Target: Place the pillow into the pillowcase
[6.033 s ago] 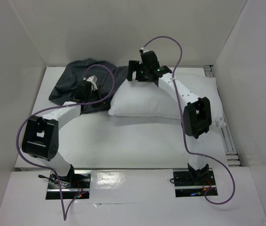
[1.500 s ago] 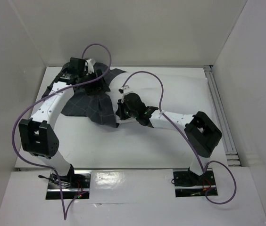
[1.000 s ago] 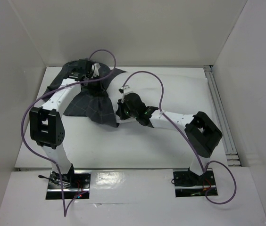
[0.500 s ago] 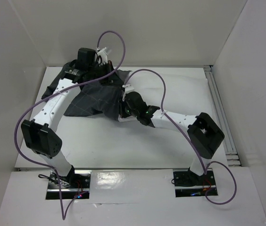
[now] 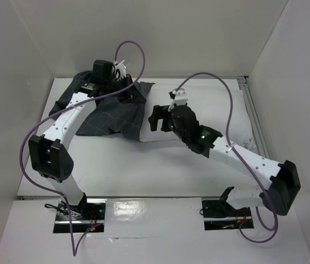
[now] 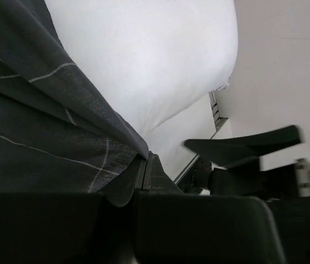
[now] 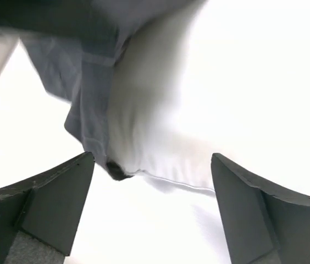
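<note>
Since half a second ago the right arm has drawn back to the right, and its elbow now stands at the near right corner of the surface (image 5: 144, 170). The right gripper (image 5: 156, 116) has risen away from the hem of the pillowcase (image 5: 108, 115) and hangs over the left part of the pillow (image 5: 207, 102). In the right wrist view its jaws are released and set wide apart. Below them lies the near left corner of the pillow (image 7: 226, 99), with the grey cloth (image 7: 83, 82) drawn over it from the left.

The left gripper (image 5: 123, 92) is at the far left, on the far edge of the pillowcase. In the left wrist view the left gripper (image 6: 145, 162) has its jaws clenched on a fold of the checked cloth (image 6: 39, 143), and the white pillow (image 6: 155, 55) bulges just beyond it.

The pillow lies across the far right of the surface. Only its left end is inside the pillowcase, and the rest lies bare. The pillowcase spreads out to the left, flat and loose.
</note>
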You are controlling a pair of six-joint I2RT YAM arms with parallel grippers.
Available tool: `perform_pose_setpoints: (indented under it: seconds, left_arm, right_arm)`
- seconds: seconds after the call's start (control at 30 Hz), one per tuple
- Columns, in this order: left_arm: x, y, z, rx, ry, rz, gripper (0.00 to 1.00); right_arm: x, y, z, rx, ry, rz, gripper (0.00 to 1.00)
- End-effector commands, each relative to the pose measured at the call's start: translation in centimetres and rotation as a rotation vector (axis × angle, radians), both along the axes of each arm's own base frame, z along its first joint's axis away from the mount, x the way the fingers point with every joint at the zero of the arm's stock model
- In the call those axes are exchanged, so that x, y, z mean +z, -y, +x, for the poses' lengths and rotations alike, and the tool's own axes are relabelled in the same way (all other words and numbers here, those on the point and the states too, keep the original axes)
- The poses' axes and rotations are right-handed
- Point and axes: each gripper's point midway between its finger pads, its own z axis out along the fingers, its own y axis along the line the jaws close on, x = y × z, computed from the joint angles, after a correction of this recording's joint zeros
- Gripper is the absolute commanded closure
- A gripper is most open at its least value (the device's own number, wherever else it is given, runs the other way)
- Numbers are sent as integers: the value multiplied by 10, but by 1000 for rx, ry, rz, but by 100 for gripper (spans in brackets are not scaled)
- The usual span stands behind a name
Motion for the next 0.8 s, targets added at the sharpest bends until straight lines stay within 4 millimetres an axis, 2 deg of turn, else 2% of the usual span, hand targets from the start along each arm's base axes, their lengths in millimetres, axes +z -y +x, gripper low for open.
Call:
perform_pose_setpoints:
  seconds: [0.0,0.03,0.07,0.13,0.17,0.23,0.27,0.3,0.4,0.47,0.5,0.53,0.57,0.6,0.67,0.7,0.73,0.77]
  left_arm:
    - [20,6,4,-27,47,-53,100]
    - [15,6,6,-27,37,-50,100]
    - [19,7,6,-23,38,-57,100]
    - [19,7,6,-23,38,-57,100]
    - [19,7,6,-23,38,-57,100]
    - [19,7,6,-23,38,-57,100]
    - [19,8,9,-23,38,-57,100]
    - [17,7,8,-23,27,-53,100]
    - [19,6,9,-20,38,-44,100]
    - [10,7,12,-19,19,-39,100]
    - [15,7,13,-19,31,-42,100]
    - [8,9,15,-27,13,-42,100]
    - [3,11,20,-27,3,-39,100]
    - [6,17,21,-41,13,-42,100]
    - [2,28,20,-66,-4,-32,100]
    - [7,38,23,-96,12,-36,100]
    - [11,40,25,-109,20,-39,100]
    - [15,46,23,-123,16,-38,100]
  right_arm:
    - [4,51,-2,-193,7,-69,4]
    - [5,59,0,-240,2,-80,2]
    - [10,80,4,-336,-2,-138,0]
    - [8,104,15,-437,-44,-203,0]
    - [-9,133,35,-526,-106,-272,0]
    - [-12,152,48,-526,-201,-316,0]
    - [-29,174,55,-561,-270,-372,0]
    - [-22,180,61,-581,-273,-368,0]
    - [-35,181,59,-558,-320,-405,0]
    - [-55,174,56,-493,-381,-384,0]
    - [-67,168,56,-461,-399,-353,0]
    - [-78,152,55,-377,-446,-289,1]
    - [-82,138,55,-317,-454,-239,12]
    - [-76,119,66,-256,-406,-158,43]
    - [-68,96,71,-174,-393,-43,87]
    - [-67,89,77,-169,-393,-15,100]
    - [-37,86,93,-163,-325,32,100]
    - [-24,81,100,-151,-301,50,100]
